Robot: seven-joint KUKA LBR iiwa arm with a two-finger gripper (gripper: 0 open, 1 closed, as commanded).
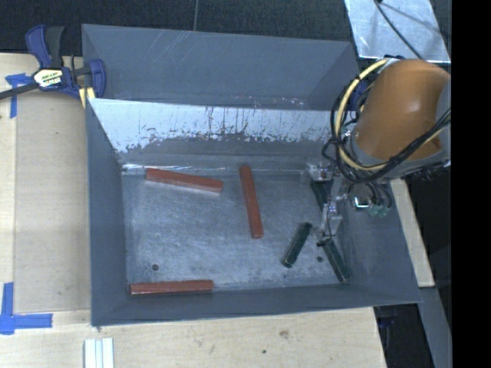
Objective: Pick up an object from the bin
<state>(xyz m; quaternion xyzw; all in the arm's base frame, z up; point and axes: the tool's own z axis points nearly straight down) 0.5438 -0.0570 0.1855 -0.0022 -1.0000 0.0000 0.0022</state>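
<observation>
Poised low at bin (107, 205) right side, just beside dark green stick (296, 245), presumably for pickup. Spread of tool (331, 232): cannot tell.

So I've got this big orange dome cover (400, 110), yellow and black cables (344, 121) looped round it, skinny metal gripper (331, 232) underneath.

Setting: robot laboratory, picking test station. Evidence: grey metal bin (230, 75) with scratched, worn walls; robot arm (368, 179) capped by an orange cover (403, 110) and looped with yellow and black cables (347, 106); plain brown sticks (184, 181) and dark sticks (296, 245) lying loose on the bin floor as sample pieces.
</observation>
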